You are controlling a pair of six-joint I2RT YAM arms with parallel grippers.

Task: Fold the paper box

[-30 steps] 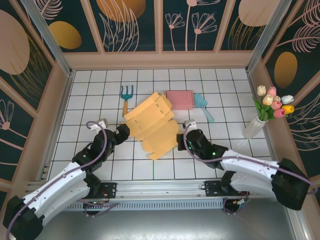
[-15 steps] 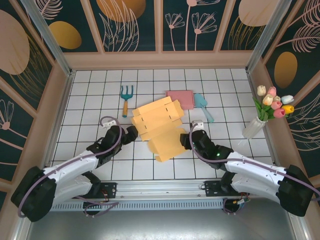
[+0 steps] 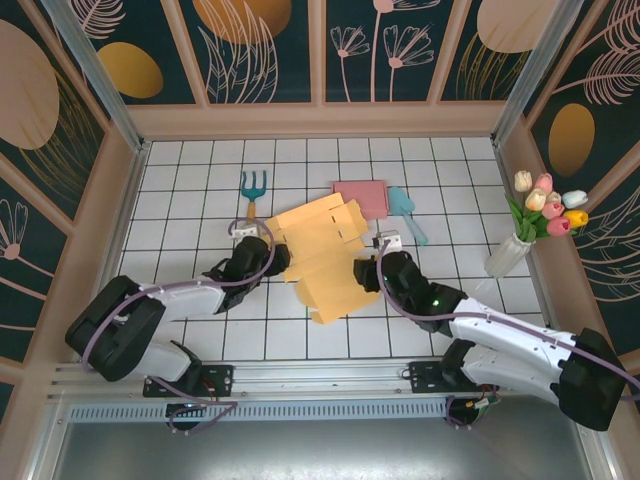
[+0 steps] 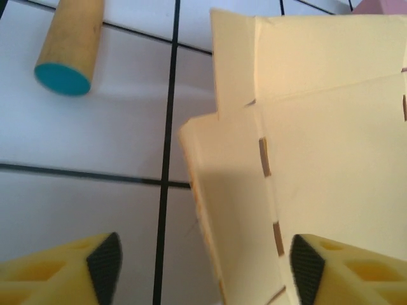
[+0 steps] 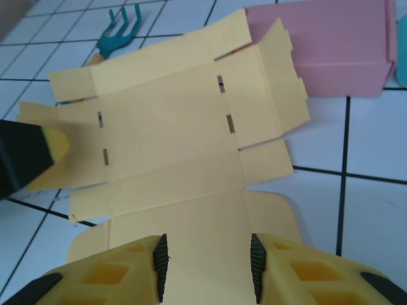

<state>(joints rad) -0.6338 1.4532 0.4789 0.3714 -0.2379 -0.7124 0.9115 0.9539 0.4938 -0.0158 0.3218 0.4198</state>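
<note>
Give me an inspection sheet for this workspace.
Surface: white tiled table, dark grid lines.
Job's things: yellow paper box, unfolded, lying mostly flat at centre.
Clutter: teal garden fork, pink box, teal scoop behind it; tulip vase at right.
Grippers: left gripper open astride the box's left flap; right gripper open over its near panel.
Cables: purple cables along both arms.
Surroundings: floral wall panels, wooden frame.

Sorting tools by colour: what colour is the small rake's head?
Teal rake head, clearest in right wrist view.
</note>
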